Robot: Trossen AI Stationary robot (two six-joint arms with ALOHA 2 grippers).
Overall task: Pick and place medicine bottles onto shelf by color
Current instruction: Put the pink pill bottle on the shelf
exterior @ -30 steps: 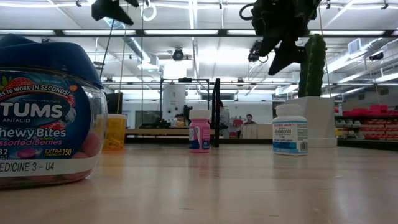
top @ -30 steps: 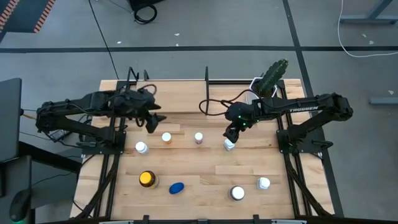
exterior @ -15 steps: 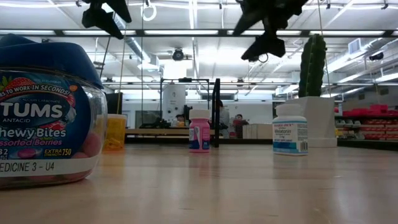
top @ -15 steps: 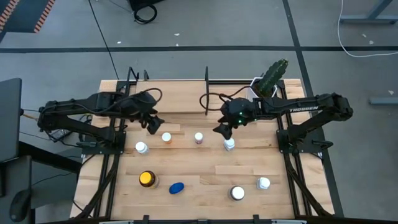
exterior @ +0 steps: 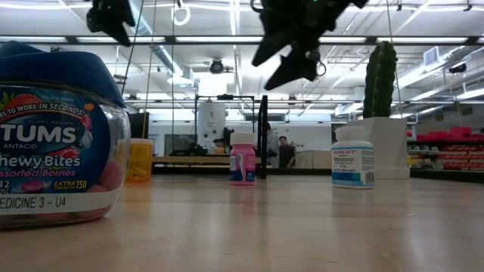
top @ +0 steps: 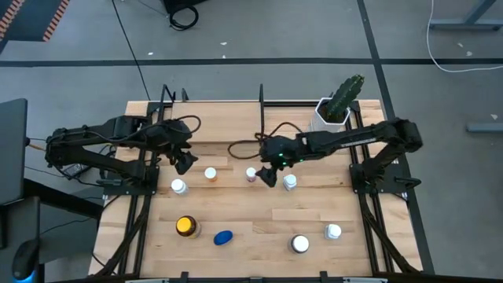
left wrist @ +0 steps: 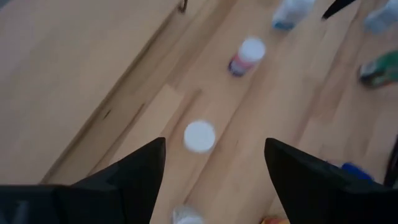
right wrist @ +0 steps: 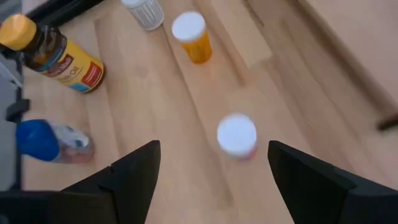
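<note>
Several medicine bottles stand upright on the plank table: an orange one (top: 210, 174), a pink one (top: 251, 174), white ones (top: 290, 182) (top: 179, 186), an amber yellow-lidded one (top: 186, 226) and a blue one (top: 224, 237). The shelf (top: 220, 122) lies at the far side between black rods. My right gripper (top: 267, 174) hangs open above the table, between the pink and white bottles; its wrist view shows the pink bottle's white cap (right wrist: 237, 134) below the fingers. My left gripper (top: 185, 161) hovers open above and left of the orange bottle (left wrist: 199, 135).
A white pot with a green cactus (top: 338, 102) stands at the far right corner beside the shelf. Two more white-capped bottles (top: 300, 244) (top: 333, 231) stand near the front right. Black upright rods (top: 262, 98) rise at the shelf's edges. Bare planks lie in the table's middle (top: 251, 208).
My right gripper has swung toward the table's left, from above the white bottle to just beside the pink bottle, rolling as it went and staying open. My left gripper has tipped further downward in place. No bottle has moved.
</note>
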